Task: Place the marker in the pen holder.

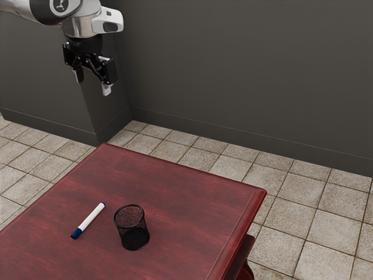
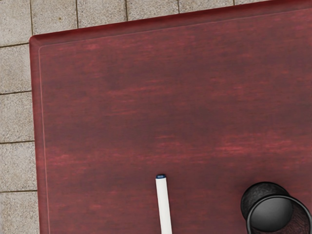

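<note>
High above the table, at the exterior view's upper left, my gripper (image 1: 93, 83) stands open, its two fingertips wide apart with nothing between them. A white marker with dark blue ends (image 1: 89, 219) lies flat on the red table; the wrist view shows part of the same marker (image 2: 164, 207). Beside it, toward the exterior view's right and not touching it, the black mesh pen holder (image 1: 133, 228) stands upright. Nothing is seen inside it. In the wrist view the pen holder (image 2: 265, 192) is partly cut off by the picture's edge.
The dark red wooden table (image 1: 175, 192) has a raised edge, also seen as the table's rim (image 2: 146, 25) in the wrist view. Tiled floor (image 1: 317, 233) surrounds it, and a dark grey wall (image 1: 250, 76) rises behind.
</note>
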Controlling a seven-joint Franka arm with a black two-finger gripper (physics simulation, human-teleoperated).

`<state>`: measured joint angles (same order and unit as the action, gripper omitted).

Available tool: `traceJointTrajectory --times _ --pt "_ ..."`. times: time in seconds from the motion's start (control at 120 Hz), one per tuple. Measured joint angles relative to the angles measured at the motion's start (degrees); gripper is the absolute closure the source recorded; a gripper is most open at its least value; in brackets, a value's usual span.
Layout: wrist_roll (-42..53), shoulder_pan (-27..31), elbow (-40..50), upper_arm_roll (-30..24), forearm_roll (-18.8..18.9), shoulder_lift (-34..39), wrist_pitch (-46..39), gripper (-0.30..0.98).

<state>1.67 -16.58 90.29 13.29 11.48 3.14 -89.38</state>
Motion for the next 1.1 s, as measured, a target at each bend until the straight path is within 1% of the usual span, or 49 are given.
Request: traceJointTrajectory --times 0.033,0.117,0.267,0.3,0.325,0.383,0.442,0.492,0.558,0.633,0.667,0.775,0.883,1.1 --pt "0.0 0.0 0.0 0.0 0.0 0.0 0.0 0.00" --pt "0.0 0.2 0.0 0.5 -1.5 -0.1 0.0 0.00" --pt "-0.4 2.8 0.1 0.6 -3.7 0.2 1.5 0.02" --pt "-0.6 3.2 1.0 0.4 -4.0 0.3 2.1 0.03" --pt "-0.7 3.2 4.3 0.3 -3.8 0.6 1.3 0.03" --pt "-1.0 2.0 15.3 1.2 -3.3 1.5 -3.3 0.02" --pt "-1.1 1.3 23.7 2.4 -3.1 -0.2 -8.9 0.01" --pt "-1.0 0.6 28.7 4.3 -3.5 -2.6 -14.0 0.01" --pt "-0.7 1.2 32.8 5.5 -4.1 -6.4 -21.1 0.01" --pt "-0.2 3.3 35.2 5.9 -4.9 -9.6 -28.2 0.01" --pt "0.0 4.2 35.2 6.0 -5.9 -11.0 -30.8 0.00" --pt "1.3 6.2 35.1 6.0 -10.8 -13.6 -37.5 0.00" --pt "2.7 7.4 35.6 6.0 -14.0 -14.2 -42.0 0.00" --pt "5.0 8.4 40.4 6.0 -17.1 -14.4 -48.5 0.00"
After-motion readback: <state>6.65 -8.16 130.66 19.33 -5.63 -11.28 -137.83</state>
